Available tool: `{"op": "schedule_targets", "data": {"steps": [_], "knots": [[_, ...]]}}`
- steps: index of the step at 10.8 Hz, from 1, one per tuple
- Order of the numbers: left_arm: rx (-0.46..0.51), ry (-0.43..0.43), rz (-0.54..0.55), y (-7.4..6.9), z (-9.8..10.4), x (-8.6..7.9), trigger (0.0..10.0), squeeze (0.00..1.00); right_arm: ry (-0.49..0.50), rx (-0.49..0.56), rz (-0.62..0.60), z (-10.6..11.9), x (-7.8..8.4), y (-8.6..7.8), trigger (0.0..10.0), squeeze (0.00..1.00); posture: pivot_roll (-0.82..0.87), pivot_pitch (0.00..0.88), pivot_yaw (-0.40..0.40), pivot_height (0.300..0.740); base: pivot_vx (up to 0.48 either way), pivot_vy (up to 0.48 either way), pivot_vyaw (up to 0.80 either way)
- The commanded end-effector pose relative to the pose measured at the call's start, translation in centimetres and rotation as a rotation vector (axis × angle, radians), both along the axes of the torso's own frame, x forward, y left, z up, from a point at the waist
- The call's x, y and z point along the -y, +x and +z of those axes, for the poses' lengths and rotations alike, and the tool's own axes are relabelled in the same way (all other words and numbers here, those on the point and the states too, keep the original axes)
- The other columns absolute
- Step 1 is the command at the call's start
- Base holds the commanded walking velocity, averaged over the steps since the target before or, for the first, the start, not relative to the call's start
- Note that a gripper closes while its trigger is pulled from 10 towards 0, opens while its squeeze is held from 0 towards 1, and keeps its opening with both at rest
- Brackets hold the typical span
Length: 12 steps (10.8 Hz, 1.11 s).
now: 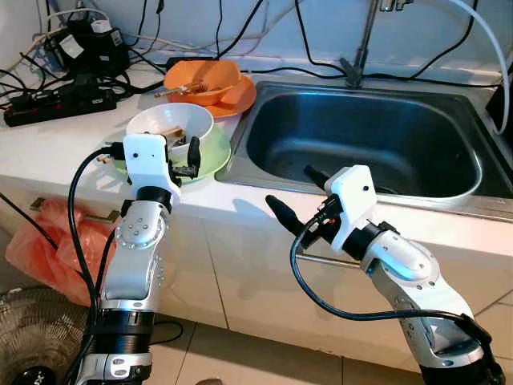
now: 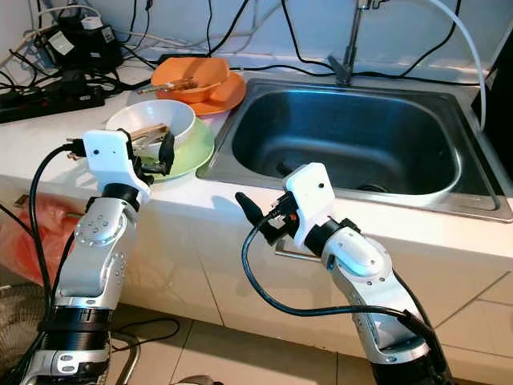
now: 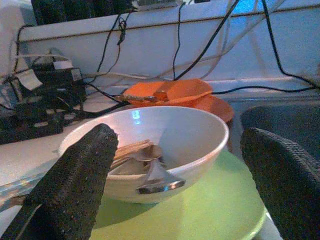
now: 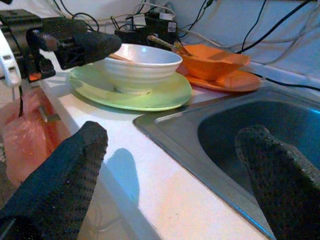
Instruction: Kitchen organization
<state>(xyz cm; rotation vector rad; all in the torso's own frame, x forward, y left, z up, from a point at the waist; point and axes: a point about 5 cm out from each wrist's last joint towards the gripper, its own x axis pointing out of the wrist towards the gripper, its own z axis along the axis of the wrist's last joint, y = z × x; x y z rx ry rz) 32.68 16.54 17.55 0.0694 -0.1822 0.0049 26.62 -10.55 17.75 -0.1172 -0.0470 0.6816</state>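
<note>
Both end effectors, left [image 1: 186,157] and right [image 1: 293,195], gape wide, empty. White bowl [image 1: 170,124], green plate [image 1: 210,152], orange dishes [image 1: 210,84] remain on surface [image 1: 48,144]; sink [image 1: 361,136] empty. Nothing organized yet.

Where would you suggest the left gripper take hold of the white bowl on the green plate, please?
Probably the near rim of the white bowl, approached from the counter's front edge, where the open left gripper already faces it. The rim is thin enough for one finger inside and one outside. Utensils lie inside toward one side, so pinch a bare stretch of rim. The green plate beneath should stay put.
</note>
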Motion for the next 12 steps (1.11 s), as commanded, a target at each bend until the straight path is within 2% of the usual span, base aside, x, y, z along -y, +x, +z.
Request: {"op": "schedule_targets", "data": {"steps": [1, 5, 6, 7, 8, 12], "knots": [[0.015, 0.034, 0.009, 0.5, 0.0, -0.4, 10.0, 0.0, 0.006, 0.024, -0.009, 0.3, 0.0, -0.1, 10.0, 0.0, 0.1, 0.002, 0.047, 0.74, 0.0, 0.0, 0.0], [0.025, 0.08, 0.017, 1.5, -0.9, -1.1, 10.0, 0.0, 0.006, 0.03, -0.017, 0.4, 0.0, 0.0, 10.0, 0.0, 0.09, 0.002, 0.044, 0.74, 0.0, 0.0, 0.0], [0.042, 0.088, 0.017, 1.7, -1.0, -1.2, 8.2, 0.0, 0.005, 0.032, -0.021, 0.5, 0.0, 0.0, 10.0, 0.0, 0.09, 0.003, 0.044, 0.74, 0.0, 0.0, 0.0], [0.055, 0.09, 0.016, 1.9, -1.1, -1.3, 4.7, 0.0, 0.003, 0.035, -0.025, 0.5, 0.0, 0.0, 10.0, 0.0, 0.09, 0.003, 0.043, 0.74, 0.0, 0.0, 0.0], [0.062, 0.088, 0.01, 2.0, -1.3, -1.2, 0.0, 0.0, 0.002, 0.035, -0.026, 0.5, 0.0, 0.0, 10.0, 0.0, 0.09, 0.004, 0.043, 0.74, 0.0, 0.0, 0.0], [0.078, 0.097, -0.01, 2.0, -1.7, -0.8, 0.0, 0.0, -0.001, 0.035, -0.031, 0.5, 0.1, -0.1, 10.0, 0.0, 0.08, 0.006, 0.04, 0.74, 0.0, 0.0, 0.0]]}}
